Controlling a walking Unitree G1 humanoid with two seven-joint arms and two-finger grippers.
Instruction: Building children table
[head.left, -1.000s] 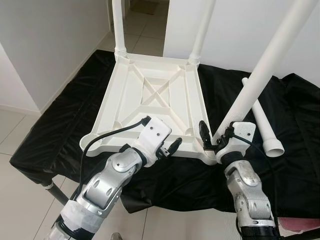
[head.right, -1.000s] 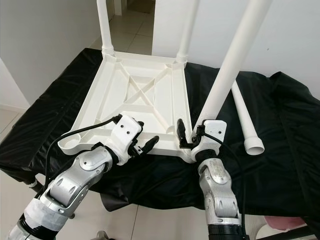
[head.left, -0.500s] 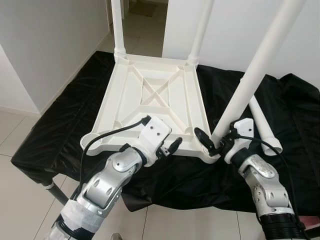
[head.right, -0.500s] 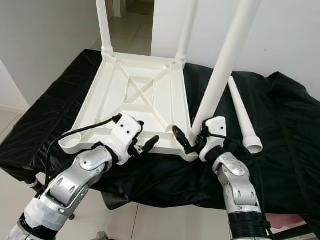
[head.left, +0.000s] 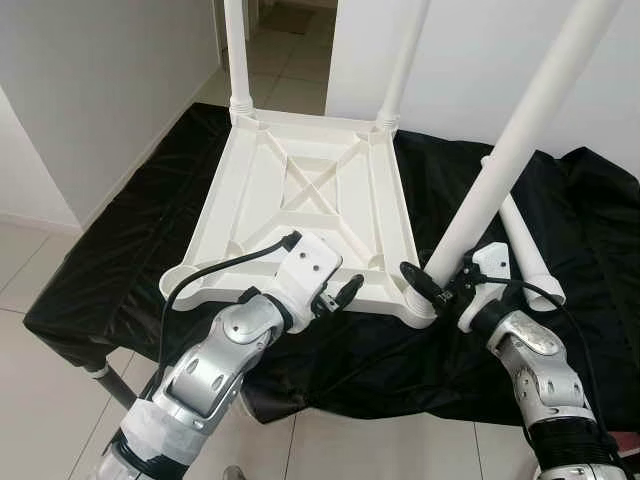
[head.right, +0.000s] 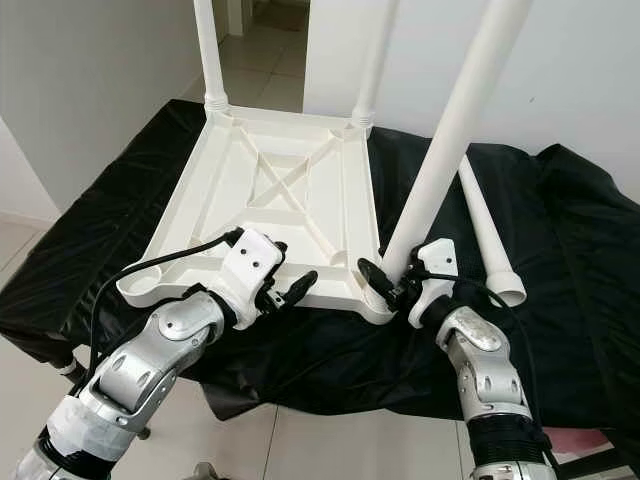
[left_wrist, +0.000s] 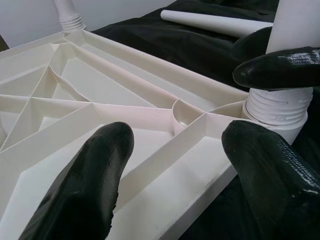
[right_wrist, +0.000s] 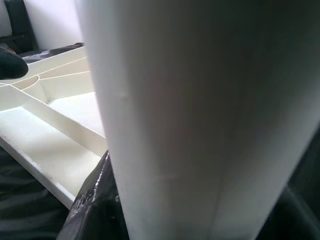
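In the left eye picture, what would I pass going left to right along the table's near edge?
Left end effector → near-right leg standing in its corner → right end effector at that leg's base → loose leg lying on the black cloth.

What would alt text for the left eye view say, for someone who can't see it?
An upturned white children's table lies on a black cloth with three legs fitted; the right gripper clasps the base of the near right leg. The left gripper hovers open over the near edge, and a loose leg lies alongside.
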